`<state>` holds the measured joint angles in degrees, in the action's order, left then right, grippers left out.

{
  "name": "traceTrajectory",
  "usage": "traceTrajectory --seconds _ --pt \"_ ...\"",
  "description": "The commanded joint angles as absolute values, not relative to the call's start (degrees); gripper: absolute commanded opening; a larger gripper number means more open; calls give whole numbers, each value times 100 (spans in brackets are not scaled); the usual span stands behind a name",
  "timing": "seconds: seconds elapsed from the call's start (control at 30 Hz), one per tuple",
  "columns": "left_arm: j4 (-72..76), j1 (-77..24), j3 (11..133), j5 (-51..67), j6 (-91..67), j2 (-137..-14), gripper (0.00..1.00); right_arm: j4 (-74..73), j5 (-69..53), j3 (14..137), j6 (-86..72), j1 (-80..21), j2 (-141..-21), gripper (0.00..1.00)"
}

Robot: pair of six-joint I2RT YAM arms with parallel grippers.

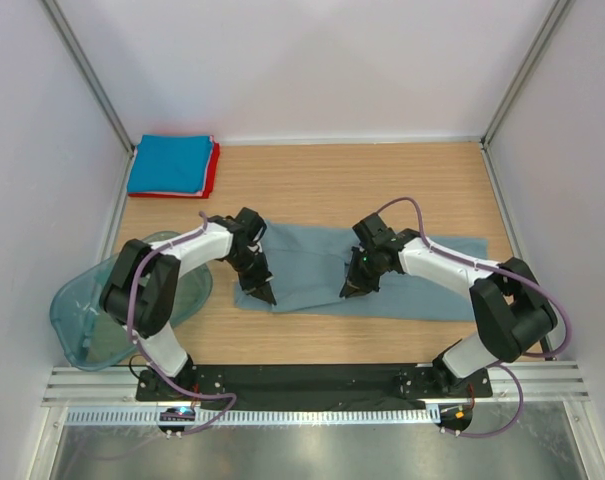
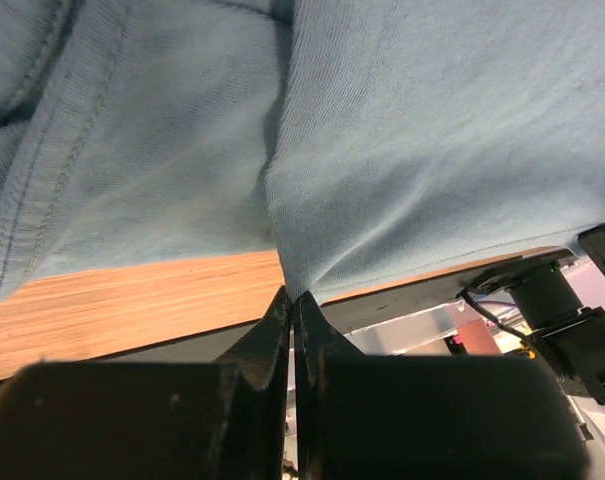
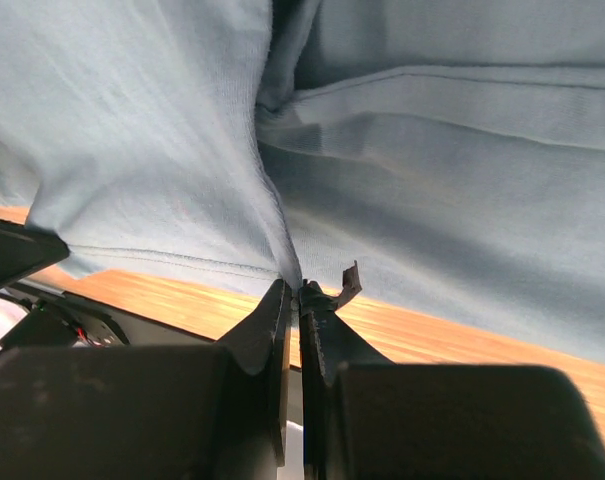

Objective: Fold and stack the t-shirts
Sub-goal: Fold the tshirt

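Note:
A dusty grey-blue t-shirt [image 1: 402, 268] lies in a long band across the middle of the wooden table. My left gripper [image 1: 265, 294] is shut on its near left hem, the cloth [image 2: 402, 150] pinched between the fingertips and drawn up into a fold. Further right along the near hem, my right gripper [image 1: 350, 291] is shut on the same t-shirt [image 3: 452, 170], with a peak of fabric rising from the jaws. A bright blue folded t-shirt [image 1: 172, 163] rests on a red one [image 1: 212, 172] at the far left corner.
A translucent teal plastic tub [image 1: 92, 312] lies at the left beside the left arm's base. White walls with metal posts enclose the table [image 1: 332, 180]. A black mounting rail [image 1: 312, 380] runs along the near edge.

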<state>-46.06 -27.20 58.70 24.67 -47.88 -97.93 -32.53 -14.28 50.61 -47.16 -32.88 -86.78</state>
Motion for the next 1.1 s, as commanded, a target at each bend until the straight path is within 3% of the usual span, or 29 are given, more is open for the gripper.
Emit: traceTrajectory --seconds 0.0,0.17,0.23,0.77,1.07 --pt "-4711 -2689 5933 2672 -4825 -9870 1 -3446 -1353 5238 -4711 -3313 -8727 1" --pt "-4588 -2681 5889 2892 -4834 -9940 4 -3401 -1433 5273 -4772 -3313 -8806 1" --pt "-4579 -2689 5906 2909 -4816 -9967 0 -3428 -1450 5361 -4764 -3305 -8885 1" --pt "-5273 -2329 6987 2259 -4746 -10511 0 -3797 -1459 6275 -4851 -3182 -9738 5" --pt "-5388 -2285 7234 1987 -4676 -10811 10 -3840 -1125 6583 -4536 -3067 -10010 6"
